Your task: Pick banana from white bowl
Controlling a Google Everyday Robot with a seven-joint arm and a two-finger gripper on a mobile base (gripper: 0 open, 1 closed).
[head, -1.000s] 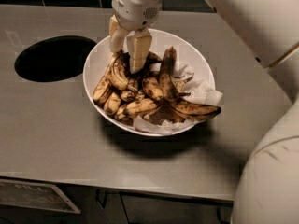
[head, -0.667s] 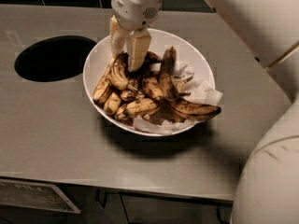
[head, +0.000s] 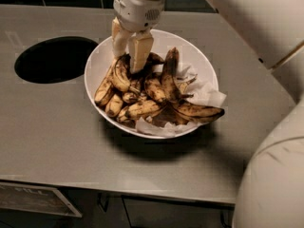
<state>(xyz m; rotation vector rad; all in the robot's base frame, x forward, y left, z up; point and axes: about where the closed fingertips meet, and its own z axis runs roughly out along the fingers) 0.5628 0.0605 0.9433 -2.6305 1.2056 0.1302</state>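
Camera view showed us the gripper (head: 127,63), jaws parted astride the dark upper end of the banana (head: 118,76), on the left side of the white bowl (head: 191,52) near the tabletop's far edge; we judged a shallow close could slip off or drag neighbouring bananas (head: 156,87).

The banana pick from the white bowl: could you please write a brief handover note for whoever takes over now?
The gripper: down inside the white bowl, at its far left part, right over the banana; grasp cannot be confirmed.
The banana: lying in the pile on the bowl's left side, not lifted.
Done: approach.
Left: secure the grasp, lift the banana clear of the bowl.
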